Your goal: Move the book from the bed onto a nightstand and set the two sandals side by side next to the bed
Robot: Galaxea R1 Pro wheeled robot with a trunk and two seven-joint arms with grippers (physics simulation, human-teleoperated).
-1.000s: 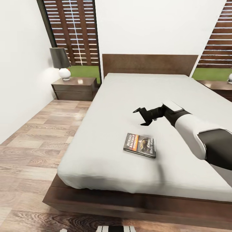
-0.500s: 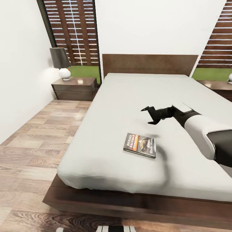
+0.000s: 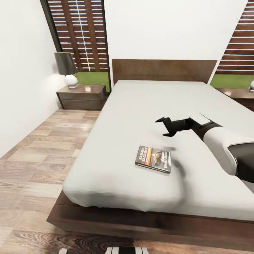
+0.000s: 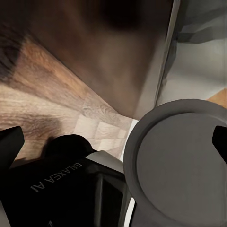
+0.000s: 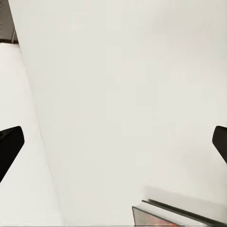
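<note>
Head view: the bed [image 3: 141,106] with its pale grey mattress takes up most of the bedroom floor [image 3: 38,155]. A nightstand [image 3: 82,96] carrying a lamp [image 3: 67,69] stands beside its headboard at the wall. The right gripper [image 3: 164,127] hangs above the mattress, its jaws spread open and empty, just beyond the book [image 3: 153,158], which lies flat near the foot edge. Whether the left jaws are open cannot be told.

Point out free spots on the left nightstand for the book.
The nightstand top is bare from the lamp to its bed-side edge. The lamp crowds the wall-side end. The book lies on the bed, with the open right gripper above and apart.
</note>
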